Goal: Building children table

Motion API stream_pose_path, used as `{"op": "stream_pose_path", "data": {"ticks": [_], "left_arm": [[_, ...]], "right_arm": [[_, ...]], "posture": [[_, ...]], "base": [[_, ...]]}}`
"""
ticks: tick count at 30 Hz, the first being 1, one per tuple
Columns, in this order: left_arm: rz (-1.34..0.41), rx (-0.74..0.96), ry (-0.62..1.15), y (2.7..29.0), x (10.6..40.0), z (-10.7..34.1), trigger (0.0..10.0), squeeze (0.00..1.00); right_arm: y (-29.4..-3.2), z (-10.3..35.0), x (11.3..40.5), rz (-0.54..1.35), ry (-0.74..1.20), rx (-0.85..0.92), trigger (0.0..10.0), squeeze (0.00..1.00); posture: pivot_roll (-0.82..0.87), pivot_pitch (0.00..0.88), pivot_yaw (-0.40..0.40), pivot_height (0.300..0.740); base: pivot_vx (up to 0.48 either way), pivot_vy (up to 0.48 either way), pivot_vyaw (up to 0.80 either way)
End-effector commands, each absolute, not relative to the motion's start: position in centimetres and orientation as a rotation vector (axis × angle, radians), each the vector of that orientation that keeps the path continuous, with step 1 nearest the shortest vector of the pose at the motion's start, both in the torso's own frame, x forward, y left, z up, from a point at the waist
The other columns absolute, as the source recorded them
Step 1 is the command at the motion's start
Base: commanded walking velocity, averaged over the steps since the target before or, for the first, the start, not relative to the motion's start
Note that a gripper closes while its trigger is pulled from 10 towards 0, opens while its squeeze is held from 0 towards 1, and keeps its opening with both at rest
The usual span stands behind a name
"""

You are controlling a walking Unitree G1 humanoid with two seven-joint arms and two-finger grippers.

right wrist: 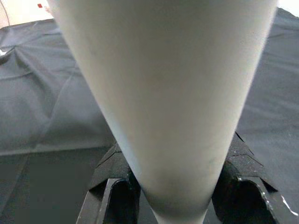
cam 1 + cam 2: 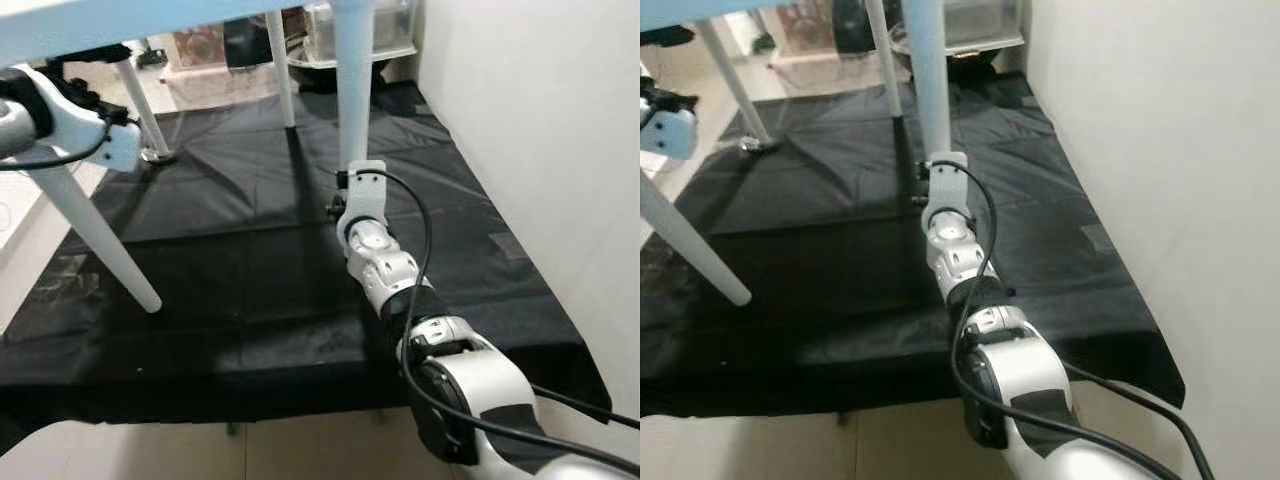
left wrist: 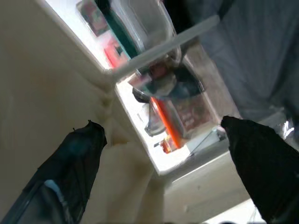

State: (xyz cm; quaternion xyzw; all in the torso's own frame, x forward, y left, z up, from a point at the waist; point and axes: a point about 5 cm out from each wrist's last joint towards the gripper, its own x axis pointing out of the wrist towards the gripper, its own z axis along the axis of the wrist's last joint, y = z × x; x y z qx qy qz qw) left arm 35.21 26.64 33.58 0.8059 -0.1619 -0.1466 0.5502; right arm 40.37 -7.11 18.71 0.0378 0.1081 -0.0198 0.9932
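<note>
A small children's table with a pale tabletop (image 2: pixel 120 25) stands on its white legs on a black cloth (image 2: pixel 230 270). My right gripper (image 1: pixel 173 186) is shut on the near right leg (image 2: pixel 352 90), low down just above the cloth; its black fingers (image 1: pixel 114 186) press on both sides of the tapered leg. My left gripper (image 3: pixel 163 135) is raised at the table's left side, beside the near left leg (image 2: pixel 95 235) and under the tabletop edge. Its fingers (image 3: pixel 74 163) stand wide apart, open, with the cream underside between them.
Two more white legs (image 2: pixel 283 70) stand at the back of the cloth. A white wall (image 2: pixel 540 120) runs close along the right. Clear storage boxes (image 2: pixel 370 30) and clutter sit behind the table. Tiled floor (image 2: pixel 200 450) lies in front of the cloth's edge.
</note>
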Motion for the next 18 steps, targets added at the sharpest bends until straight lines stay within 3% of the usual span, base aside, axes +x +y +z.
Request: {"op": "stream_pose_path", "data": {"ticks": [1, 5, 6, 7, 9, 11, 16, 17, 18], "left_arm": [[-0.590, 1.891, -0.294, 26.0, 35.1, 27.5, 10.0, 0.00], [-0.623, 1.874, -0.314, 25.4, 35.0, 26.6, 10.0, 0.00], [-0.678, 1.838, -0.336, 24.1, 34.8, 25.3, 10.0, 0.00], [-0.758, 1.792, -0.356, 22.6, 34.3, 23.5, 10.0, 0.00], [-0.758, 1.792, -0.356, 22.6, 34.3, 23.5, 10.0, 0.00], [-0.857, 1.710, -0.383, 20.7, 33.2, 21.3, 10.0, 0.00], [-0.871, 1.625, -0.400, 19.9, 32.2, 20.2, 10.0, 0.00], [-0.856, 1.567, -0.408, 19.4, 31.7, 19.7, 10.0, 0.00], [-0.856, 1.567, -0.408, 19.4, 31.7, 19.7, 10.0, 0.00]], "right_arm": [[-8.9, 14.4, 39.3, -0.126, 0.486, 0.308, 10.0, 0.00], [-8.7, 14.4, 39.3, -0.119, 0.492, 0.309, 10.0, 0.00], [-8.6, 14.6, 39.3, -0.109, 0.475, 0.307, 10.0, 1.00], [-8.5, 14.8, 39.4, -0.100, 0.454, 0.313, 10.0, 1.00], [-8.5, 14.8, 39.4, -0.100, 0.454, 0.313, 10.0, 1.00], [-8.4, 15.3, 39.5, -0.087, 0.418, 0.322, 10.0, 1.00], [-7.9, 15.9, 39.4, -0.040, 0.370, 0.301, 10.0, 1.00], [-7.4, 16.4, 39.4, 0.001, 0.350, 0.327, 10.0, 0.00], [-7.4, 16.4, 39.4, 0.001, 0.350, 0.327, 10.0, 0.00]], "posture": [[0.16, 0.059, 0.046, 0.740], [0.16, 0.059, 0.046, 0.740], [0.15, 0.064, 0.039, 0.740], [0.15, 0.066, 0.034, 0.740], [0.15, 0.066, 0.034, 0.740], [0.15, 0.066, 0.034, 0.740], [0.15, 0.065, 0.033, 0.740], [0.14, 0.067, 0.032, 0.740], [0.14, 0.067, 0.032, 0.740]], "base": [[0.000, 0.000, 0.00], [0.000, 0.000, 0.00], [0.000, 0.000, 0.00], [0.000, 0.000, 0.00], [0.000, 0.000, 0.00], [0.000, 0.000, 0.00], [0.000, 0.000, 0.00], [0.000, 0.000, 0.00], [0.000, 0.000, 0.00]]}}
